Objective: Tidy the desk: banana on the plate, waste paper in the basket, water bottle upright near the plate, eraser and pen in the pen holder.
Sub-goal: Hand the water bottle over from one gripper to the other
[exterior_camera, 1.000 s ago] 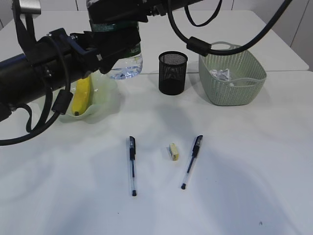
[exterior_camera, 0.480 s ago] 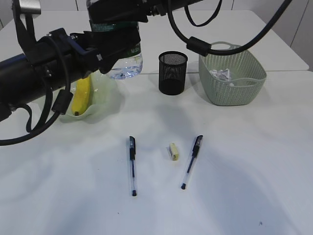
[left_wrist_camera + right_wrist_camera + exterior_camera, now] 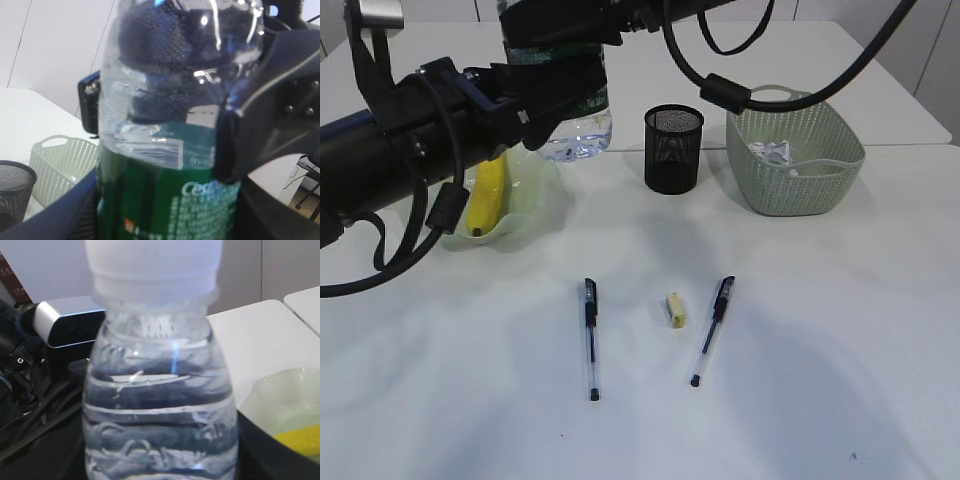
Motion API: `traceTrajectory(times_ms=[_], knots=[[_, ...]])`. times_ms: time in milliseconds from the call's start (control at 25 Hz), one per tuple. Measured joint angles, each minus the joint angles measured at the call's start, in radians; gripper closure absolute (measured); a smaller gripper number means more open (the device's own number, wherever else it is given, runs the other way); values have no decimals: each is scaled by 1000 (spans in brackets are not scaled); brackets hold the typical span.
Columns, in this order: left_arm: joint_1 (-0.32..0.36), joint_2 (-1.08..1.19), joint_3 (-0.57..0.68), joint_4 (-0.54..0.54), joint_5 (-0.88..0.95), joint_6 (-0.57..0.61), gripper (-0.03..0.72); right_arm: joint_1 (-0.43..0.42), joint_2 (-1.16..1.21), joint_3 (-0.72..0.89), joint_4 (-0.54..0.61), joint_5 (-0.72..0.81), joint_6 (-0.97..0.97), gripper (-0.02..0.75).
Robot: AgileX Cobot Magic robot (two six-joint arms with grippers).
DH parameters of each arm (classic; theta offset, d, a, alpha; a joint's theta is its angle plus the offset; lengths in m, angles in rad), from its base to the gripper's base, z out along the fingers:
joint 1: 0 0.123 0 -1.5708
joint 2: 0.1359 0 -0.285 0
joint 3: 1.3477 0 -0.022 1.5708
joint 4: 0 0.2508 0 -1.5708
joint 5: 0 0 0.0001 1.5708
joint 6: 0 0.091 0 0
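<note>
While both arms crowd round the small clear plastic water bottle with the dark green label (image 3: 575,120), it is held upright in the air above the large plain white desk (image 3: 800,400), just behind the translucent pale green ruffled plate (image 3: 535,215) that already carries the yellow banana (image 3: 487,195). From its wrist camera the left gripper (image 3: 165,200) has its jaws partly spread around the label, apparently pressing the bottle's sides. Whether the right gripper (image 3: 555,35), up by the neck, grips or stands clear I cannot tell. My worry is a fall: if one arm draws away while the other keeps contact, the bottle could be dragged sideways onto the plate or toward the black mesh pen holder (image 3: 673,148). Tangled cables might also snag
</note>
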Motion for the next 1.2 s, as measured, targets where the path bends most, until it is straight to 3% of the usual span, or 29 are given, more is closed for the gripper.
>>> traceTrajectory(times_ms=[960,1200], knots=[[0,0,0,-2,-2,-2,276,0,0,0,2,0,11,274],[0,0,0,-5,-2,-2,286,0,0,0,6,0,19,220]])
